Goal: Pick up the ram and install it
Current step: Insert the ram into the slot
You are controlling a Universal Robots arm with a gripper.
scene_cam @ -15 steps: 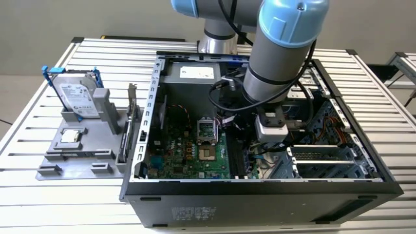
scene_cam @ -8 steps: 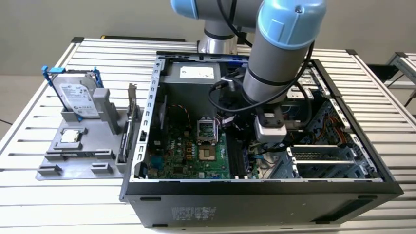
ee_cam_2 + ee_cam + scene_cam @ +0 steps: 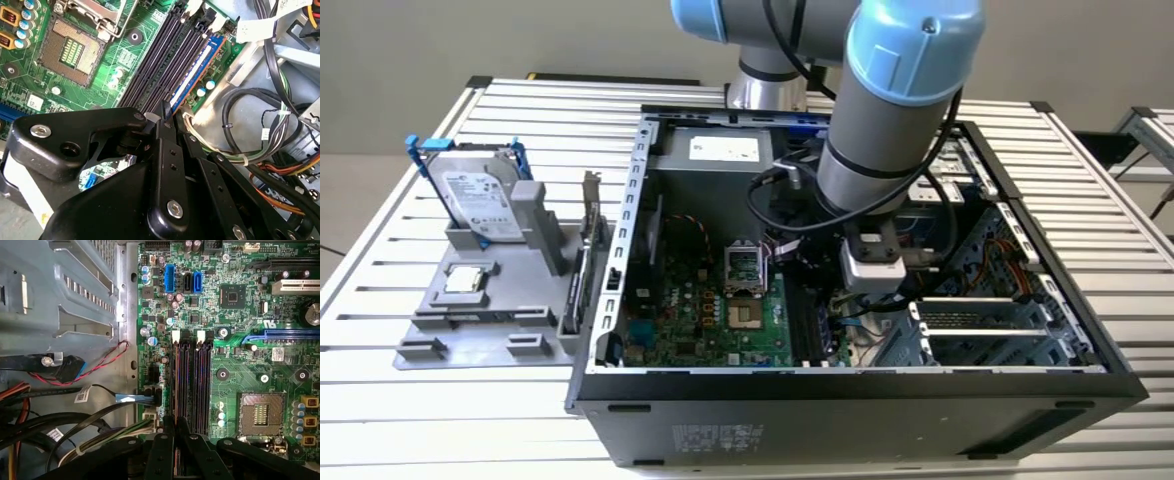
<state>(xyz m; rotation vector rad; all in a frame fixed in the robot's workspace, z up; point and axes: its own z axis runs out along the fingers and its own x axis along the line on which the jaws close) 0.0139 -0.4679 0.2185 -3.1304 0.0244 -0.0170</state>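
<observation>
- Your tool (image 3: 165, 114) is clenched on the middle of the ram (image 3: 192, 75). The ram stands on its edge over the memory slot farthest from the CPU socket (image 3: 70, 50).
- The grasp is near the middle. If you press down from there, I think one end may stay high and the stick may tilt in the slot.
- If the ram's notch does not meet the slot's key, force could bend the motherboard (image 3: 235, 325).
- The white latches (image 3: 175, 336) lie at the slots' end away from the tool. I cannot tell if they are open; a closed latch would block the seating.
- The cable bundle (image 3: 235, 107) lies just beyond the ram, on the side away from the socket. A wide finger could catch it.
- The computer case (image 3: 854, 410) stands on the worktop (image 3: 1067, 160).
</observation>
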